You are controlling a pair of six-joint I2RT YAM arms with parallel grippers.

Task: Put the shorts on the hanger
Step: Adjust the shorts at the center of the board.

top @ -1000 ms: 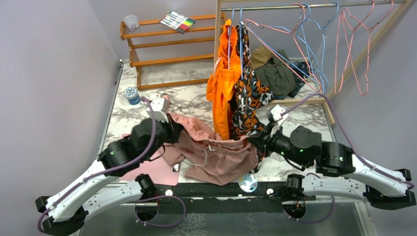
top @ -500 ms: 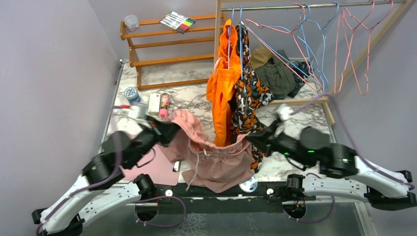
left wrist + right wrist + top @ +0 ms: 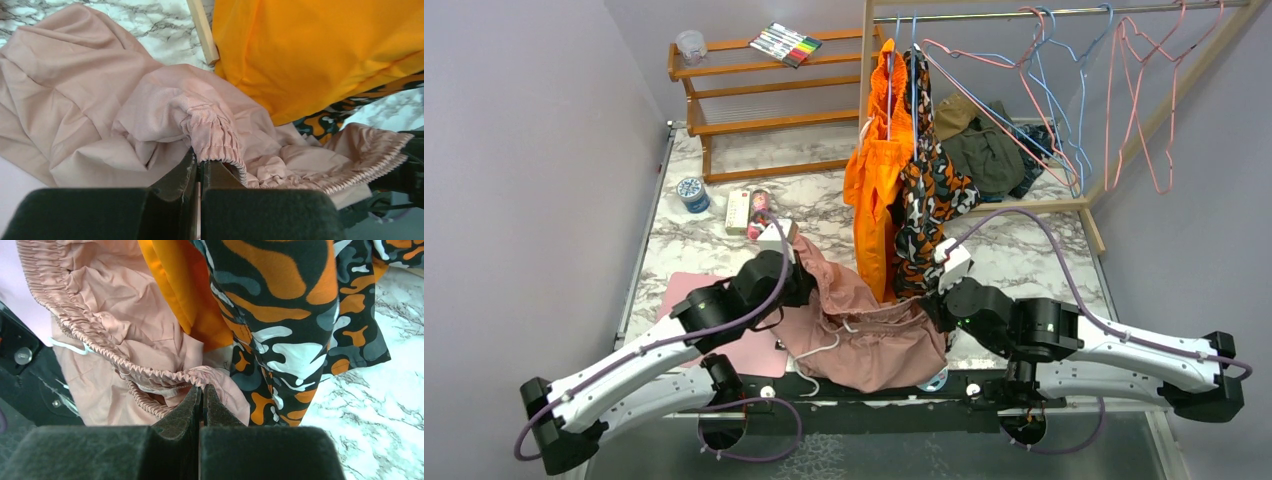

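The dusty-pink shorts (image 3: 864,335) hang between my two grippers at the table's near edge, below the hanging clothes. My left gripper (image 3: 802,272) is shut on the gathered waistband's left end; in the left wrist view (image 3: 201,162) the elastic (image 3: 215,135) bunches at the fingertips. My right gripper (image 3: 934,298) is shut on the waistband's right end, which shows in the right wrist view (image 3: 202,388) with the shorts (image 3: 125,330) spreading left. The white drawstring (image 3: 819,352) dangles. A pink wire hanger (image 3: 999,113) hangs on the rail at the back right, away from both grippers.
A plain orange garment (image 3: 874,180) and a camouflage garment (image 3: 929,200) hang on blue hangers right behind the shorts. A wooden shelf (image 3: 754,90) with markers (image 3: 784,43) stands at the back left. A tin (image 3: 692,193), a pink mat (image 3: 744,352) and a dark clothes pile (image 3: 994,150) are on the table.
Both grippers have moved inward toward each other with the waistband. The left one went right toward the orange garment, the right one left. The shorts now sag between them.
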